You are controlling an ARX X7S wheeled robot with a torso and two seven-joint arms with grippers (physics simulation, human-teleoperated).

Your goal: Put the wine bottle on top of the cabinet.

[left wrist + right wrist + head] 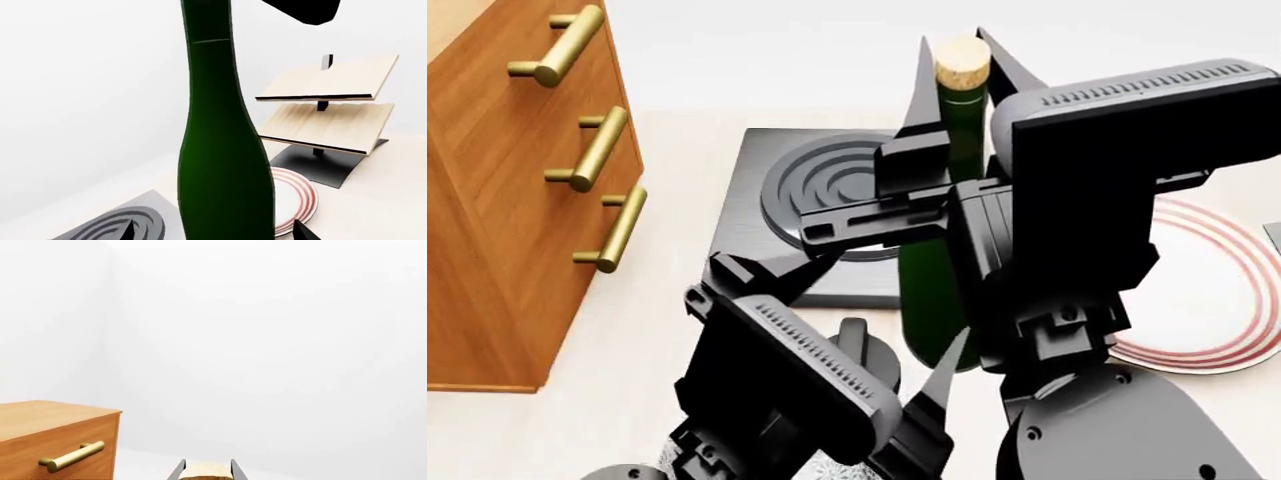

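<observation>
Black fingers of our right gripper (950,125) close on the neck of the wine bottle (941,285), its tan cork (204,472) showing between them in the right wrist view. We hold the bottle upright, its base over the pale table (654,330) beside the grey burner plate (777,200). Our left gripper (881,330) sits low, just beside the bottle's body; we cannot tell whether it grips. Left of us stands the cabinet (507,230), with the red-ringed plate (1214,300) to the right.
</observation>
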